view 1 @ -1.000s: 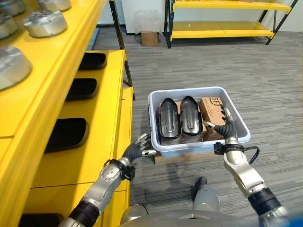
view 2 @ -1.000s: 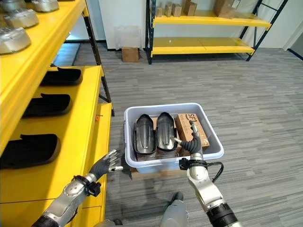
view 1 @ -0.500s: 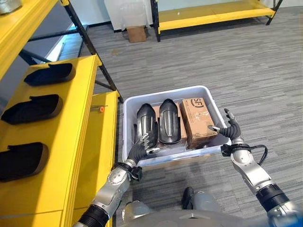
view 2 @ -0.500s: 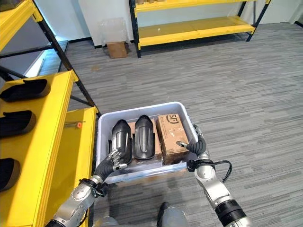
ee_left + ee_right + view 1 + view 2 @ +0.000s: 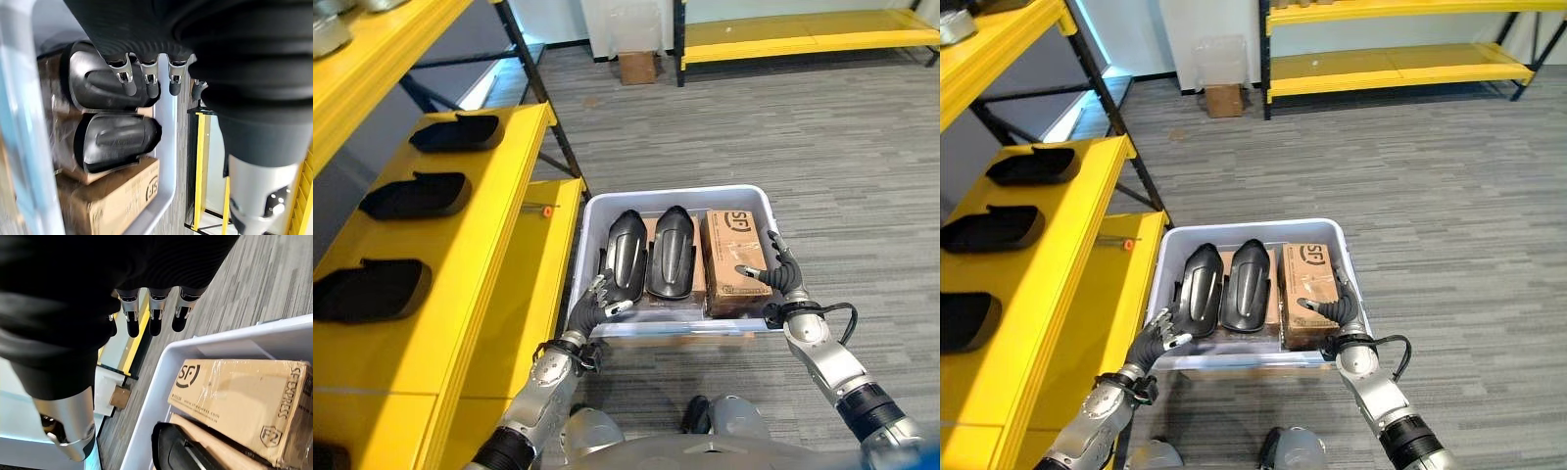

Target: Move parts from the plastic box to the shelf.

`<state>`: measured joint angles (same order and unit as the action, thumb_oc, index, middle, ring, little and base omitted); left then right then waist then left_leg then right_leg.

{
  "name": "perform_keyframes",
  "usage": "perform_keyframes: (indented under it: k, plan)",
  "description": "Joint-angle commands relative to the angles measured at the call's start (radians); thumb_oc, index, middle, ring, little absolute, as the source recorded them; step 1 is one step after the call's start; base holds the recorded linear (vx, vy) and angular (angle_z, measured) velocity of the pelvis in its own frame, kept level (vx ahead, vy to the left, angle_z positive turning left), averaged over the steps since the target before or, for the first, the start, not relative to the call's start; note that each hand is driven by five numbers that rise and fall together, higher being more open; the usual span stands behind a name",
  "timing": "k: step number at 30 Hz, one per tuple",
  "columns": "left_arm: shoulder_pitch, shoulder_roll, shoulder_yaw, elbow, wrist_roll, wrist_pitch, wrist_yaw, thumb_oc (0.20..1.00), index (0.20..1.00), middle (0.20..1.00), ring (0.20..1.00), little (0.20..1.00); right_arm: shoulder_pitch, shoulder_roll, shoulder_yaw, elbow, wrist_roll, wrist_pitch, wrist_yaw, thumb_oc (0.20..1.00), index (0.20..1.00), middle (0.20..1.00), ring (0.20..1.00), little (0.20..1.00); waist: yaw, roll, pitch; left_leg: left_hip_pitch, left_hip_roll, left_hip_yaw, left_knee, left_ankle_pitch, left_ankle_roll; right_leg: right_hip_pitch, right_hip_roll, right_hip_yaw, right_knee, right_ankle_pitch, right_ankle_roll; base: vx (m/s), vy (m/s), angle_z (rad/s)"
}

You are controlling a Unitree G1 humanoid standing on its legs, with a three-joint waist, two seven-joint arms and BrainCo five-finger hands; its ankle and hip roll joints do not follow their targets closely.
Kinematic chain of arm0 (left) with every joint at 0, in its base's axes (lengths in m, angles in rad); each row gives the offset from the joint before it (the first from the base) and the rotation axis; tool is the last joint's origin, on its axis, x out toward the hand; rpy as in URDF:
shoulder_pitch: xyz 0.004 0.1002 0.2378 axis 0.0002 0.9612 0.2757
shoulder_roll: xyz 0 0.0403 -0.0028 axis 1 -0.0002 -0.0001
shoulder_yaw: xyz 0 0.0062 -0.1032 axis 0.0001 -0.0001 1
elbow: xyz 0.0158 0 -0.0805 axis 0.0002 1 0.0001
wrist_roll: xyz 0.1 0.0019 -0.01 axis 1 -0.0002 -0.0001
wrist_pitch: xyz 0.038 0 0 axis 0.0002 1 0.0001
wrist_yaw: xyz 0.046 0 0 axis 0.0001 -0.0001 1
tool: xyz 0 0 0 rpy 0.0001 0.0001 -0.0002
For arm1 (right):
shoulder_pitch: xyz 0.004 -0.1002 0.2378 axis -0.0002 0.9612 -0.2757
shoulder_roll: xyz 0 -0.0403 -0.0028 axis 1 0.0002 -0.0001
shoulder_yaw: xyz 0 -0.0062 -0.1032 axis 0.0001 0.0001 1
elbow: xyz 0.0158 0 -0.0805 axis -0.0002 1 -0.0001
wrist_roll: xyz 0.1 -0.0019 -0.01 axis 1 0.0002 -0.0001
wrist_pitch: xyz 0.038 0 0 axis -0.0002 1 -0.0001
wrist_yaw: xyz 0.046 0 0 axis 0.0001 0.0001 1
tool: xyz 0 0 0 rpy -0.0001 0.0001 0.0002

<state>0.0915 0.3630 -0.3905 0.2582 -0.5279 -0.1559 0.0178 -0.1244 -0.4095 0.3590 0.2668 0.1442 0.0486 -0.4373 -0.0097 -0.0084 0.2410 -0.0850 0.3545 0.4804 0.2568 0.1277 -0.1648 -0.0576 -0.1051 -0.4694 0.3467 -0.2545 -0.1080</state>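
Plastic box (image 5: 592, 211) on top of a cardboard carton beside the yellow shelf (image 5: 499, 255), holding two black parts side by side, the left part (image 5: 625, 253) and the right part (image 5: 670, 251), with another cardboard carton (image 5: 734, 259) along the box's right side. Four more black parts (image 5: 416, 196) already lying in a row on the shelf's middle level. Left hand (image 5: 588, 307) at the box's near left corner, fingers relaxed and extended over the rim toward the left part, holding nothing; left wrist view confirming straight fingers (image 5: 149, 81) just above that part. Right hand (image 5: 777, 278) at the near right rim beside the carton, fingers spread and straight, empty. Step in hand, as judged: reaching in for the left part. Best done by lowering the left hand past the rim, wrapping the fingers across the part's narrow width near its middle, lifting straight up clear of the neighbouring part and the wall, then swinging leftward toward a free stretch of shelf.
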Motion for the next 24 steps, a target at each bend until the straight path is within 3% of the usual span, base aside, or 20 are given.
perform_keyframes:
  k: [1, 7, 13, 24]
  plan:
    - [0.019, 0.008, 0.053, -0.092, 0.001, -0.018, -0.012, 1.000, 1.000, 1.000, 1.000, 1.000, 0.008, -0.021, -0.018, -0.078, 0.033, -0.024, 0.008, 1.000, 1.000, 1.000, 1.000, 1.000, 0.002, 0.044, 0.040, 0.078, -0.028, -0.066, -0.130, 0.014, 0.018, 0.115, -0.066, 0.102, -0.048, 0.063, 0.141, 0.14, 0.259, -0.78]
    - [0.025, 0.022, 0.035, -0.074, 0.004, -0.040, -0.021, 1.000, 1.000, 1.000, 1.000, 1.000, 0.027, -0.015, -0.023, -0.086, 0.053, -0.038, 0.010, 1.000, 1.000, 1.000, 1.000, 1.000, 0.006, 0.024, 0.029, 0.112, -0.079, -0.075, -0.180, -0.053, 0.037, 0.120, -0.067, 0.102, -0.089, 0.091, 0.159, 0.04, 0.104, -0.24]
    - [0.028, 0.027, 0.021, -0.082, -0.009, -0.049, -0.053, 1.000, 1.000, 1.000, 1.000, 1.000, 0.013, -0.022, -0.023, -0.087, 0.039, -0.029, 0.010, 1.000, 1.000, 1.000, 1.000, 1.000, 0.016, 0.024, 0.032, 0.099, -0.087, -0.079, -0.205, -0.035, 0.048, 0.104, -0.054, 0.103, -0.144, 0.140, 0.157, -0.02, 0.040, 0.11]
    - [-0.021, 0.038, -0.013, -0.084, -0.021, -0.054, -0.034, 1.000, 1.000, 1.000, 1.000, 1.000, -0.071, -0.015, -0.012, -0.027, 0.035, -0.009, 0.007, 1.000, 1.000, 1.000, 1.000, 1.000, 0.037, 0.038, 0.075, 0.058, -0.102, -0.104, -0.191, -0.047, 0.057, 0.041, -0.057, 0.105, -0.095, 0.122, 0.151, -0.03, 0.018, 0.01]
